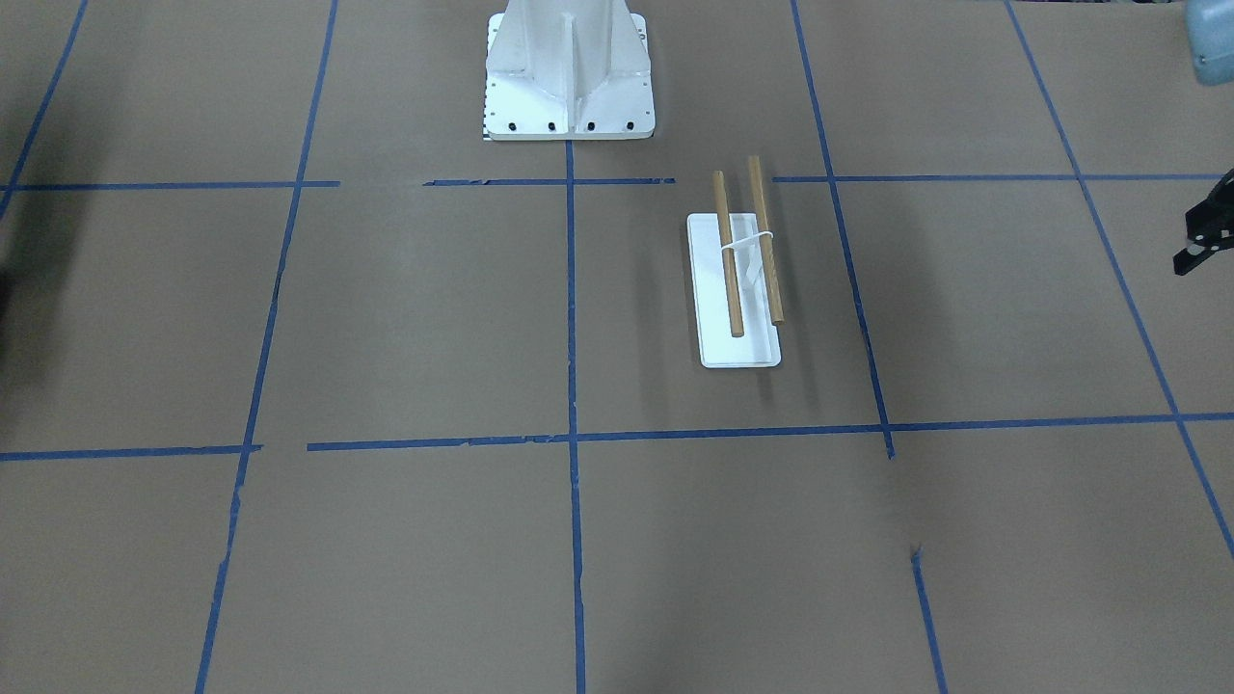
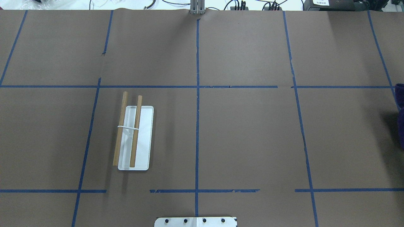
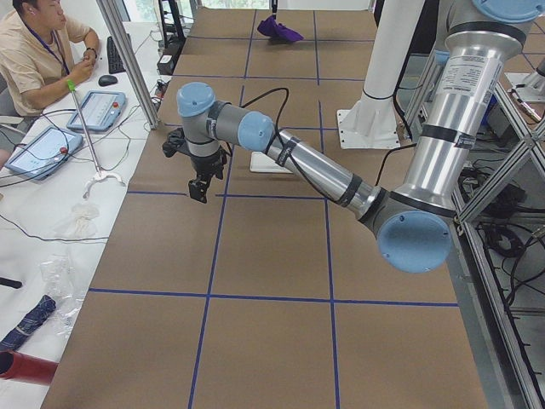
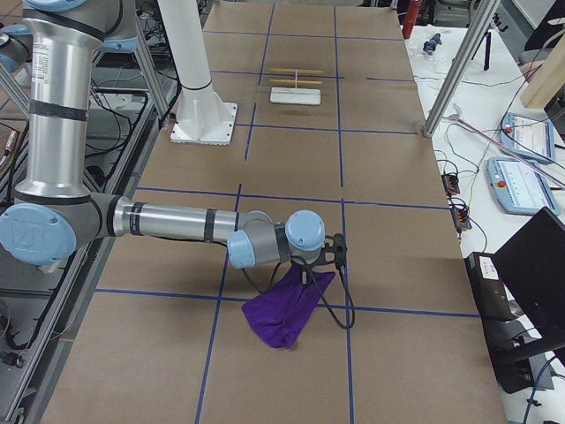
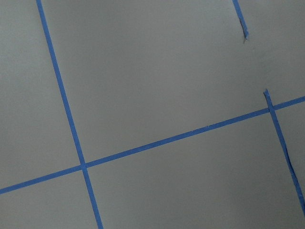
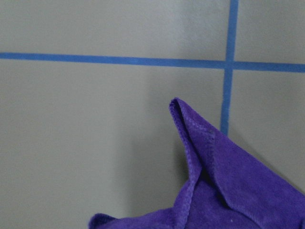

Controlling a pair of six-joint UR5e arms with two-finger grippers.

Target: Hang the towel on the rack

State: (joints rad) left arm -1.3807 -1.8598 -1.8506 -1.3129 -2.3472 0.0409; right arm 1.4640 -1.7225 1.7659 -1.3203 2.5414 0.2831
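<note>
The rack [image 1: 737, 289] stands on the brown table, a white base with two wooden dowels; it also shows in the overhead view [image 2: 135, 138] and far off in the exterior right view [image 4: 296, 88]. The purple towel [image 4: 281, 316] hangs from my right gripper, above the table's right end. The right wrist view shows a raised fold [image 6: 228, 191] but no fingers. That gripper is shut. My left gripper [image 3: 198, 192] hovers over bare table, far from the rack, and shows plainly in the exterior left view, but I cannot tell its state.
The white robot pedestal [image 1: 569, 77] stands at the table's near-robot edge, next to the rack. Blue tape lines [image 2: 197, 126] divide the table into squares. An operator [image 3: 38, 51] sits beyond the table's far side, with tablets [image 3: 94, 111] beside him.
</note>
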